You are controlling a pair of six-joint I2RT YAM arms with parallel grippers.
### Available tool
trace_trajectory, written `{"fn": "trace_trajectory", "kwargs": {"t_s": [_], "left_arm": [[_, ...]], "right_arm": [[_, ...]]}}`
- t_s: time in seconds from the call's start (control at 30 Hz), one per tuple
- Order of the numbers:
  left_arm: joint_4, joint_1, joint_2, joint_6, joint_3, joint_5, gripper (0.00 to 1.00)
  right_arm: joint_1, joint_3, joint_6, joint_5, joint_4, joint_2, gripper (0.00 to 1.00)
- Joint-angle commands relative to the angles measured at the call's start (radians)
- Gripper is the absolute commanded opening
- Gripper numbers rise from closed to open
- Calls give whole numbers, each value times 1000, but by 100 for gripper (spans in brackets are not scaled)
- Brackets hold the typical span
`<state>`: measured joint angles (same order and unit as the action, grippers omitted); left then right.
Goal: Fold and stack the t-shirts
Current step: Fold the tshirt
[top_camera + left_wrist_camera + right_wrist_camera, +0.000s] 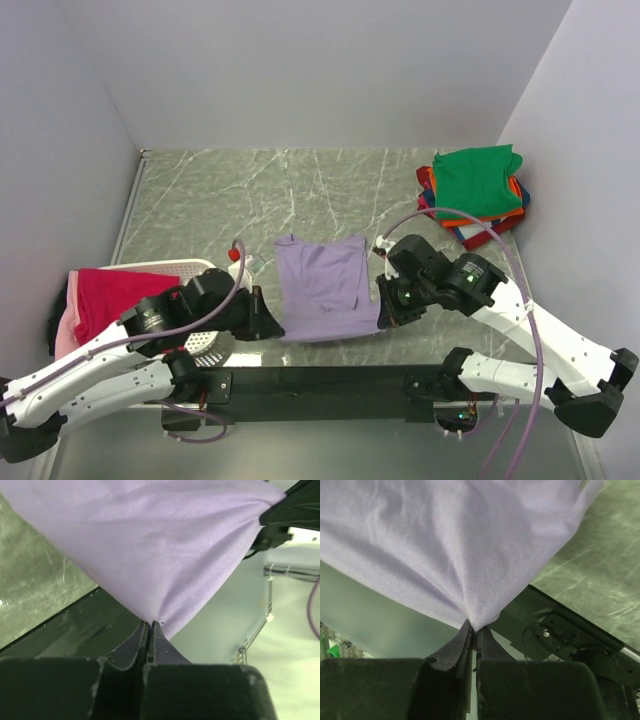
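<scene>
Open table (220, 190) at far left and centre
You meet the folded stack (478, 188) in the far right corner and the basket (180, 266) at near left

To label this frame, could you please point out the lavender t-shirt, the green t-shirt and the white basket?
lavender t-shirt (322, 285), top view, middle of the cloth.
green t-shirt (477, 180), top view, its centre.
white basket (206, 346), top view, perforated wall.

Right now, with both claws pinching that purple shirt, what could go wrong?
The left gripper and right gripper each pinch only a small tip of the soft lavender-purple cloth t-shirt, so a corner might slip out. The cloth puckers at both pinches, so the fold may land creased or crooked.
</scene>
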<state>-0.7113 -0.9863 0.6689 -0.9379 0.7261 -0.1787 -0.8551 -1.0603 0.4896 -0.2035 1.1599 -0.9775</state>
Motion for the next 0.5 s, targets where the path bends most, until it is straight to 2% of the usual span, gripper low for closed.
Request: {"fn": "trace_trajectory", "kwargs": {"t_s": [0.0,0.27,0.47], "left_arm": [[-54,-5,-25,7,70,76,0],[29,-6,11,-22,61,252,0],[71,-5,72,-48,35,395,0]], "right_arm": [[-4,-90,-6,117,81,-10,0],[31,-191,-51,305,-37,-133,0],[114,-198,-101,316,-155,-236,0]]}}
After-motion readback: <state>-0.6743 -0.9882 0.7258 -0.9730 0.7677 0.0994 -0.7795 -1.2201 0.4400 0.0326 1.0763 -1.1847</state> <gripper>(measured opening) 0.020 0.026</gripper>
